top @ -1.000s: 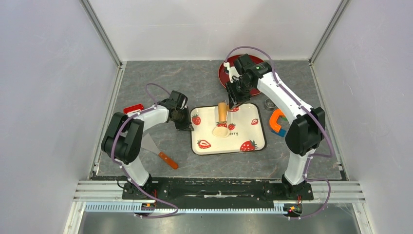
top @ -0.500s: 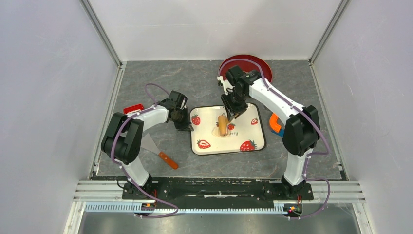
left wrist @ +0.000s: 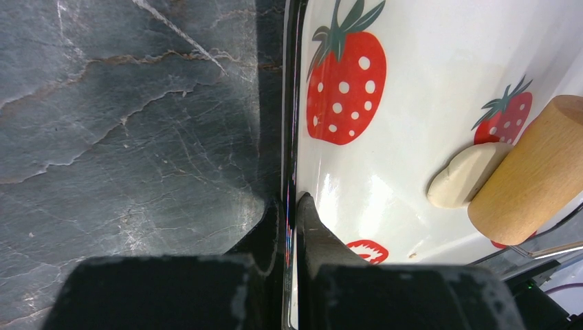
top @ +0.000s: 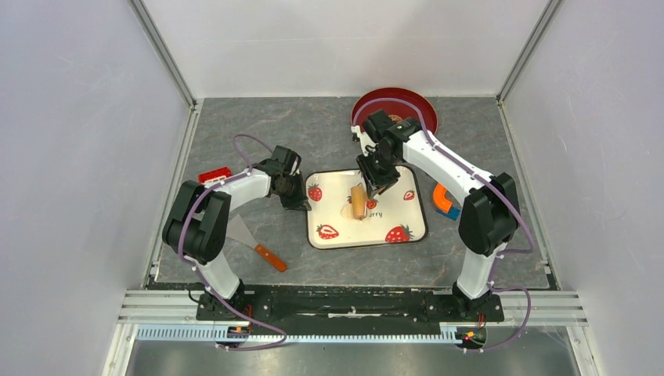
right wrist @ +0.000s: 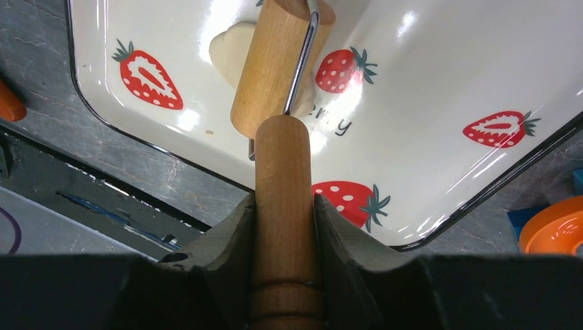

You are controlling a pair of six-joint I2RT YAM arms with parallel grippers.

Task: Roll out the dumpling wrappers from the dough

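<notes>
Our left gripper (left wrist: 292, 206) pinches the rim of the strawberry tray (left wrist: 412, 41) at nine o'clock. Our right gripper (right wrist: 284, 206) is clamped on the handle of the rolling pin (right wrist: 278, 65), and we see its roller lying across the pale dough wrapper (left wrist: 464, 175) mid-tray. Beyond, a red plate (top: 407, 106) sits at twelve o'clock.

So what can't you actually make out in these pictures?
- Dough: the rolling pin covers part of it in every view, so its full shape is unclear.
- Red plate: the right arm hides its near part, top view.
- Orange-blue object: partly behind the right arm, too small to name.
</notes>
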